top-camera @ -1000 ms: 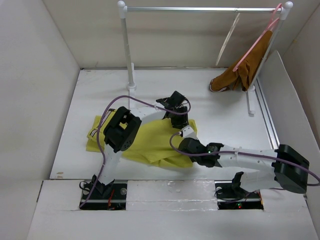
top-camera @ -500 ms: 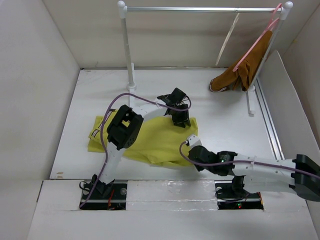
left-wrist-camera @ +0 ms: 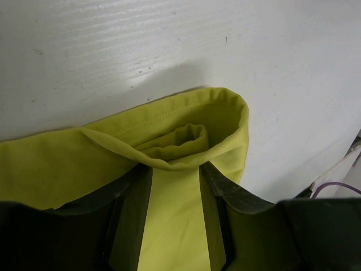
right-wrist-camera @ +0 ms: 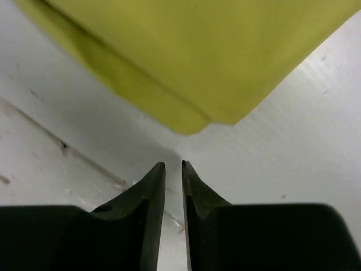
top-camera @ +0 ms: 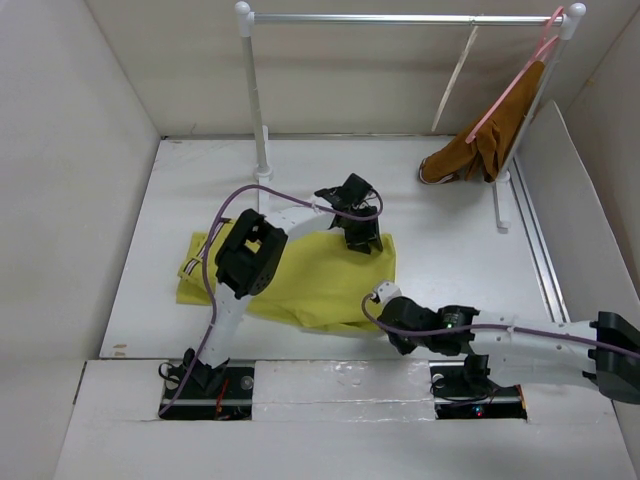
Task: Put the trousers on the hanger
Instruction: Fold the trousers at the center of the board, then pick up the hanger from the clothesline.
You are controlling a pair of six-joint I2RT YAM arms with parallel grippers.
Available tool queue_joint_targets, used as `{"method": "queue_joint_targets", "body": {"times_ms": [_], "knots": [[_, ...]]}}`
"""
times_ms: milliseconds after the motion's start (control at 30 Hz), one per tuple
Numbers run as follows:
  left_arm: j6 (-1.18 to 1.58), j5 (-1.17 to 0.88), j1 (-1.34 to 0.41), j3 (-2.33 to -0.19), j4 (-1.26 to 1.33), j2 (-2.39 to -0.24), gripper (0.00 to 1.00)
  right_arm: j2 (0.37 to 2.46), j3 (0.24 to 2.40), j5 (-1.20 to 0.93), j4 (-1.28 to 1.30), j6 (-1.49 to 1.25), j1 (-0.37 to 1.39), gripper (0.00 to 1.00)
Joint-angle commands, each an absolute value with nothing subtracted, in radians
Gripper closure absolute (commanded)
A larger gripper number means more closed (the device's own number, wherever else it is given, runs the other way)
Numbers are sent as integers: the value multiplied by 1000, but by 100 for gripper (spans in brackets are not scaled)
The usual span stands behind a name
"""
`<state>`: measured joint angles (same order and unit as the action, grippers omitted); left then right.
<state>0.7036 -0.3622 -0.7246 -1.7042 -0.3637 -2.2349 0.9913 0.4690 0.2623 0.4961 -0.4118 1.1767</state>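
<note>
Lying flat across the lower middle of the overhead view, the trousers (top-camera: 310,280) are a yellow-green sheet of cloth on the white table (top-camera: 450,230), well apart from the hanger (top-camera: 455,75), a thin cream-white loop dangling from the metal rail (top-camera: 400,18) at the upper right. Beside it on the same rail hangs a pink hanger (top-camera: 512,78) carrying a rust-brown garment (top-camera: 480,150). The left gripper (top-camera: 358,238) reaches over to the upper right corner of the cloth. Its wrist view shows a band of yellow-green fabric running between its dark fingers (left-wrist-camera: 131,209), with the hem curled and bunched just past the tips, and its jaws are partly open over the trousers. The right gripper (top-camera: 383,297) sits low at the lower right edge of the cloth. In its wrist view the right gripper (right-wrist-camera: 171,165) has its two tips drawn almost together with nothing between them, hovering over bare table just beside a corner of the trousers (right-wrist-camera: 214,51) but not touching it. The task looks to be at an early step, securing a hold on the garment, and nothing is on the hanger yet. The next move likely calls for the right jaws to part and take a corner, or fetch the hanger, before the cloth is lifted toward the upper right.
</note>
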Motion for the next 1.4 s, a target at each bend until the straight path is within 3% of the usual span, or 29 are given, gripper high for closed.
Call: {"method": "queue_joint_targets", "body": {"times_ms": [0,100,167,233,267,300,400,567,700,867,933,967,1000,1067,1233,1367], "knots": [[638,-245,-699,-1686,-370,-2153,58,955,588,211,711,-393,1198,59],[624,-242,-699,-1692,-374,-2070,56,922,698,241,751,-370,1198,51],[601,-224,-699,-1700,-388,-1995,53,905,788,253,765,-339,1198,52],[585,-195,-699,-1700,-391,-1951,53,919,828,239,712,-295,1187,68],[575,-180,-699,-1678,-396,-1906,53,942,845,235,678,-281,1187,81],[563,-164,-699,-1657,-396,-1885,53,960,847,238,613,-267,1165,100],[564,-115,-676,-1513,-368,-1789,59,1055,819,233,500,-219,1099,100],[615,-111,-649,-1119,-258,-1561,83,1161,729,252,333,-262,1014,100],[658,-68,-618,-872,-216,-1398,89,1186,640,177,270,-282,934,100],[712,-81,-578,-671,-204,-1200,91,1177,872,158,466,-164,925,100],[716,-69,-578,-615,-204,-1164,90,1129,995,178,546,-106,925,80],[719,-66,-568,-591,-210,-1151,90,1102,1137,196,573,-86,925,62],[718,-61,-568,-580,-215,-1152,90,1098,1214,216,627,-62,882,56],[709,-61,-558,-563,-201,-1161,89,1129,1366,206,664,24,815,47],[698,-63,-558,-583,-201,-1171,88,1345,1929,265,820,153,545,44],[672,-87,-558,-640,-206,-1100,85,1570,2291,310,914,167,413,34]]}}
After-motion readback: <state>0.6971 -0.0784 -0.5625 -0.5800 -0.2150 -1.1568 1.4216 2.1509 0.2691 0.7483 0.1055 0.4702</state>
